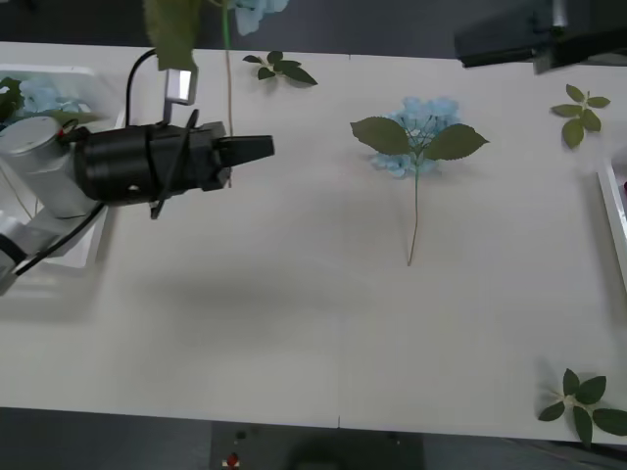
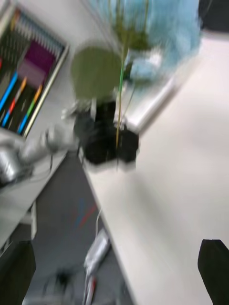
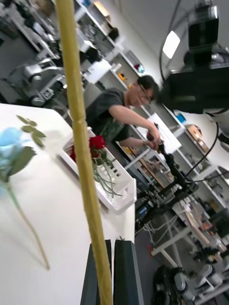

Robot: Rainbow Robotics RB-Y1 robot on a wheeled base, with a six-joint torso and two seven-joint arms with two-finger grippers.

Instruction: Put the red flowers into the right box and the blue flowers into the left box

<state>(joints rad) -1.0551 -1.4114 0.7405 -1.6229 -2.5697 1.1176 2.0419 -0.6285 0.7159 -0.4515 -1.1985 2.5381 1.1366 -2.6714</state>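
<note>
My left gripper (image 1: 257,149) hangs over the table's left side, shut on the thin stem (image 1: 228,98) of a blue flower. That flower stands upright, its pale bloom (image 1: 260,10) and a broad leaf at the view's top edge. In the left wrist view the stem (image 3: 81,143) runs between the closed black fingers (image 3: 98,271). A second blue flower (image 1: 419,137) lies flat mid-table. The left box (image 1: 83,76) at the far left holds another blue bloom (image 1: 39,96). Red flowers (image 3: 97,143) lie in the right box (image 3: 121,193), whose rim (image 1: 609,211) shows at the right edge. My right gripper (image 2: 117,271) is open, held high at the back right.
Loose green leaf sprigs lie at the back (image 1: 279,67), back right (image 1: 580,113) and front right corner (image 1: 586,406). The right arm (image 1: 529,39) hangs over the far right corner. Bare tabletop stretches across the front and centre.
</note>
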